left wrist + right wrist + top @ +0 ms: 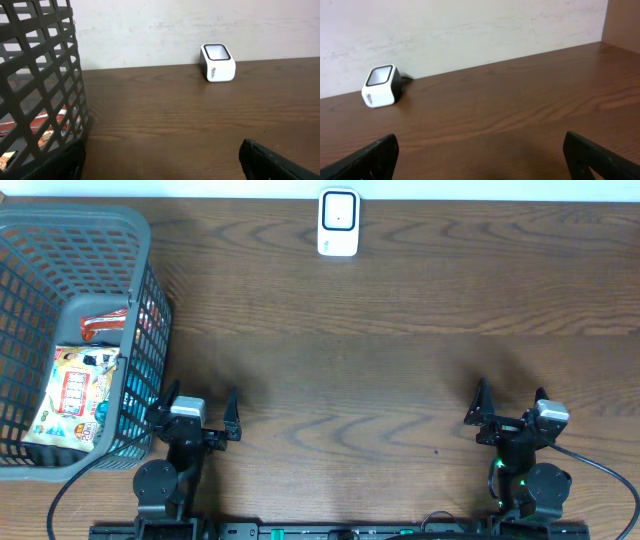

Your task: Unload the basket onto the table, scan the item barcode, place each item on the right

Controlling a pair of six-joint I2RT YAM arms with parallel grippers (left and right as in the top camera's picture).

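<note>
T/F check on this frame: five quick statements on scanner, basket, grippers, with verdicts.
1. The scanner stands near the far edge of the table. True.
2. The left gripper holds a packet. False: it is open and empty.
3. A snack packet lies inside the basket. True.
4. The basket stands on the robot's right. False: it is on the left, beside the left gripper.
5. The right gripper is shut. False: it is open, holding nothing.
</note>
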